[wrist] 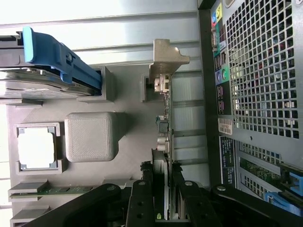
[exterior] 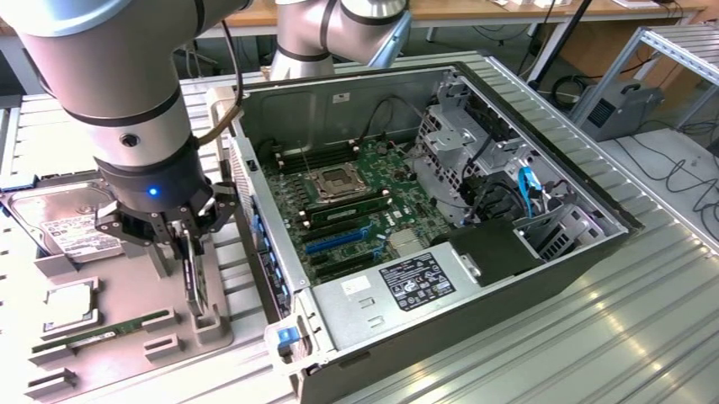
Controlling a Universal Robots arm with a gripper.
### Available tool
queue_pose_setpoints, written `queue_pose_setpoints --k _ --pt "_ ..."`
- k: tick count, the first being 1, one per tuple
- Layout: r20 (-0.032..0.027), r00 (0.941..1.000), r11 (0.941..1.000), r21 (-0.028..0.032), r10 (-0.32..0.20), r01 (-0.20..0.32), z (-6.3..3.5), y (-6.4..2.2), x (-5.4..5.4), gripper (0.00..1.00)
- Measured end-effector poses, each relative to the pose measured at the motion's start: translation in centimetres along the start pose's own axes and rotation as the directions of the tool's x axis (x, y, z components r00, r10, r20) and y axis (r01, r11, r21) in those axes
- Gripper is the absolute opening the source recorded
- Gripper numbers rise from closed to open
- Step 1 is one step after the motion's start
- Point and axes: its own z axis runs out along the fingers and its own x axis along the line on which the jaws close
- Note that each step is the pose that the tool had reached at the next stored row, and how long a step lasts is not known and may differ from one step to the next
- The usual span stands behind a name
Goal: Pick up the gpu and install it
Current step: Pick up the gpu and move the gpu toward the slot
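1. Exterior view: the arm comes down from the upper left of the frame. The gripper (exterior: pixel 189 257) sits low over the grey parts tray (exterior: pixel 124 282) at lower left.
2. The gpu (exterior: pixel 198 290) is held on edge just above a slotted holder on the tray, just beside the outer wall of the open computer case (exterior: pixel 337 93). It is not in the case.
3. Tool state: grasping. Wrist view shows the gripper (wrist: pixel 163 201) astride the card. The black fingers (wrist: pixel 142 208) lie one against each face, with no gap visible.
4. Wrist view: the gpu (wrist: pixel 163 127) is seen edge-on and runs away from the fingers. Its silver bracket (wrist: pixel 166 56) is at the far end, raised clear of the holder's end post.
5. The card's lower edge reads as up out of the holder; lifted a little as far as I can tell.
6. Other parts on the tray, exterior view: hard drive (exterior: pixel 62 223) at mid left, processor (exterior: pixel 70 301) below it, green memory stick (exterior: pixel 101 331) near the bottom left corner. All are apart from the gripper.
7. The motherboard (exterior: pixel 348 210) lies exposed at frame centre inside the case.
8. Wrist view: the case's perforated rear panel (wrist: pixel 265 71) runs alongside the card, near it but not touching.
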Motion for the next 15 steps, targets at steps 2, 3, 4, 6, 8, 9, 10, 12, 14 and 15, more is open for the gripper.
queue_pose_setpoints --k 2,3,4,6,8,9,10,12,14,15 --pt "-0.0001 1.0 1.0 0.0 0.0 0.0 -0.03 0.0 0.0 0.26" --pt "0.0 1.0 1.0 0.0 0.0 0.0 -0.05 0.0 0.0 0.26" --pt "0.0 1.0 1.0 0.0001 0.0 0.0 -0.18 0.01 0.0 0.26" --pt "0.0 1.0 1.0 0.0 0.0 0.0 -0.32 0.01 -0.01 0.26" --pt "0.0 1.0 1.0 0.0 0.0 0.0 -0.36 0.02 -0.01 0.26" --pt "0.0 1.0 1.0 0.0 0.0 0.0 -0.39 0.02 -0.01 0.26" --pt "0.0 1.0 1.0 0.0 0.0 0.0 -0.4 0.02 -0.01 0.26" --pt "0.0 1.0 1.0 0.0 0.0 0.0 -0.47 0.02 -0.01 0.26" --pt "0.0 1.0 1.0 -0.0001 0.0 0.0 -0.49 0.02 -0.01 0.26" --pt "0.0 1.0 1.0 0.0 0.0 0.0 -0.52 0.02 -0.02 0.26"
